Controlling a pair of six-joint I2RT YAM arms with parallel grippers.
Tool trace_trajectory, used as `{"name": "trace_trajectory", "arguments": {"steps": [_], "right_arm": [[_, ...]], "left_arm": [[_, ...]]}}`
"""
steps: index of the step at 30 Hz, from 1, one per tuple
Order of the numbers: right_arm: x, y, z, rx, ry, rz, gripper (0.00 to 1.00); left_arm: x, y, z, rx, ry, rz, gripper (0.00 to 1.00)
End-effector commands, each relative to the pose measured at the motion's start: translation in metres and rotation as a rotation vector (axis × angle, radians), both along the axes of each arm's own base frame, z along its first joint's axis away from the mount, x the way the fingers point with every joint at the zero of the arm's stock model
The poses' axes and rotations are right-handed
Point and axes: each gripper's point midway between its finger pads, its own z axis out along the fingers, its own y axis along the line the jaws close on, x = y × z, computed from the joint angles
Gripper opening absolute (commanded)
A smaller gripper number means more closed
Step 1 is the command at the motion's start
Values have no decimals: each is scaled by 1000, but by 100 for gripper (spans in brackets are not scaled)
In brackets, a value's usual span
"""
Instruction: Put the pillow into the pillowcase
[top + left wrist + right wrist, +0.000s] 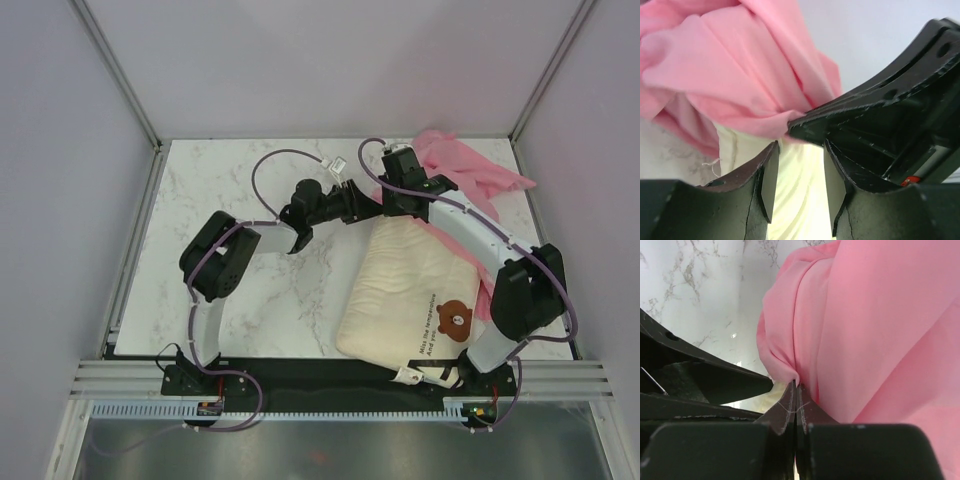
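Left gripper (800, 147), left wrist view: jaws stand apart with a clear gap, and nothing is clamped between them; the cream pillow (800, 210) fills that gap just beyond the fingertips, though whether the pads touch it cannot be told; the pink pillowcase (715, 65) hangs bunched above the pillow, its lower edge draped over the cream fabric; the right gripper (796, 127) enters from the right, its tip pressed into a fold of the pink cloth.

Right wrist view: the right gripper's jaws are closed flat against each other, pinching a gathered fold of the pillowcase at their tips; pink cloth fills the right side of the picture; the white marble table (700, 280) shows at upper left; the dark body of the left gripper lies at lower left, with a sliver of cream pillow beneath it.

Top external view: the pillow lies on the right half of the table, tilted, its brown bear face (455, 318) and line of dark text near the front right corner; the pillowcase is heaped at the pillow's far end and trails under its right edge; both grippers meet at that far end.
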Motion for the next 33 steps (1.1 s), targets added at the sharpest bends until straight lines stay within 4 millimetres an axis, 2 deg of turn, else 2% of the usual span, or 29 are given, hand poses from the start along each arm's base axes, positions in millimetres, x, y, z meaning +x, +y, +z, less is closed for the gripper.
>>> {"name": "trace_trajectory", "arguments": {"steps": [1, 3, 4, 5, 7, 8, 10, 12, 14, 16, 19, 22, 23, 24, 25, 27, 28, 30, 32, 33], "right_arm": [[-16, 12, 26, 91, -19, 49, 0], [-18, 16, 38, 111, -43, 56, 3], [-19, 16, 39, 108, -48, 56, 6], [-20, 12, 43, 101, -60, 47, 6], [-21, 8, 43, 88, -66, 38, 4], [-22, 6, 41, 82, -63, 38, 3], [-23, 5, 42, 77, -65, 36, 0], [-24, 4, 42, 80, -68, 35, 0], [-24, 6, 46, 91, -73, 38, 0], [-24, 9, 47, 100, -71, 46, 0], [-23, 11, 48, 110, -72, 52, 0], [-23, 11, 47, 110, -68, 54, 0], [-23, 12, 47, 111, -70, 55, 0], [-23, 11, 47, 107, -68, 54, 0], [-23, 11, 47, 109, -71, 52, 0], [-22, 10, 48, 105, -72, 50, 0], [-22, 11, 49, 105, -75, 52, 0], [-20, 11, 50, 107, -78, 49, 0], [-18, 14, 51, 114, -77, 54, 0], [-18, 15, 51, 115, -76, 57, 0]], "left_arm": [[-18, -2, 66, -126, -161, -66, 48], [-21, 1, 75, -162, -159, -75, 48], [-23, 4, 70, -157, -148, -69, 51], [-20, 12, 75, -160, -157, -49, 54], [-14, 28, 61, -108, -133, -1, 58], [-6, 43, 65, -93, -136, 38, 59], [3, 61, 43, -24, -88, 91, 60], [18, 84, 33, 23, -87, 156, 61], [29, 99, 21, 62, -61, 207, 63], [35, 105, 9, 100, -58, 221, 66], [56, 98, 4, 117, -70, 220, 67], [78, 87, -13, 122, -62, 217, 67], [63, 79, -26, 141, -24, 110, 68], [70, 73, -18, 117, -24, 102, 68], [73, 70, -31, 120, -5, 92, 68], [78, 58, -27, 96, -8, 62, 68], [79, 54, -36, 98, 12, 53, 68], [84, 46, -37, 93, 21, 46, 68], [87, 41, -52, 122, 51, 63, 68], [91, 38, -52, 126, 49, 65, 69]]}}
